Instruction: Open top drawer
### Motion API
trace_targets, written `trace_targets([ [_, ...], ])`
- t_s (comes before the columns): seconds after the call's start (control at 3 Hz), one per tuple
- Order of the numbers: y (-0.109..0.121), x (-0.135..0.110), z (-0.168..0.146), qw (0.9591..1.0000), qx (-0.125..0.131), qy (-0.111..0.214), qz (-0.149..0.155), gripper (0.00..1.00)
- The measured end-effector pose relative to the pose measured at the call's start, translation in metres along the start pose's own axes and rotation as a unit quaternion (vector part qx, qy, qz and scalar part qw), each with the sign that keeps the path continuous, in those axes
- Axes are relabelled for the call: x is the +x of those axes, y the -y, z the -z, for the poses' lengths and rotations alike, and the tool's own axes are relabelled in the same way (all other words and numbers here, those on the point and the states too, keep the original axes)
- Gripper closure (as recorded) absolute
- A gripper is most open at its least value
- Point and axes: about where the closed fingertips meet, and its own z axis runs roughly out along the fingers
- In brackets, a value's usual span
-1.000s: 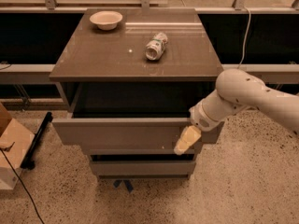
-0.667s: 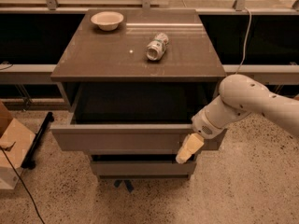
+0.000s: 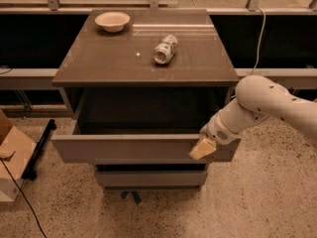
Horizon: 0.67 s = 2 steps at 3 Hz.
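Terrazzo floor (image 3: 257, 202); brown cabinet top (image 3: 109, 58) holds a bowl (image 3: 112, 21) and a can (image 3: 165, 49) on its side. The top drawer (image 3: 124, 148) stands pulled out beneath, with the gripper (image 3: 203, 148) at its front's right end, grip unreadable.

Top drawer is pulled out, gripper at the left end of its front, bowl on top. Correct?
No: the camera view puts the gripper at the right end of the front of the top drawer. Drawer out and bowl on top are correct.

Your top drawer (image 3: 129, 149) stands well out past the worktop's (image 3: 99, 58) front edge, flat grey front level; your gripper (image 3: 203, 148) is at that front's right end.
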Motion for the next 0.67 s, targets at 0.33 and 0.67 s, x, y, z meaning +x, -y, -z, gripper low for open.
trace_targets([
  [0.33,-0.0007,-0.0020,0.0041,1.0000,0.000,0.000,0.000,0.71],
  [0.67,-0.0007,-0.0022,0.0044,1.0000,0.000,0.000,0.000,0.68],
])
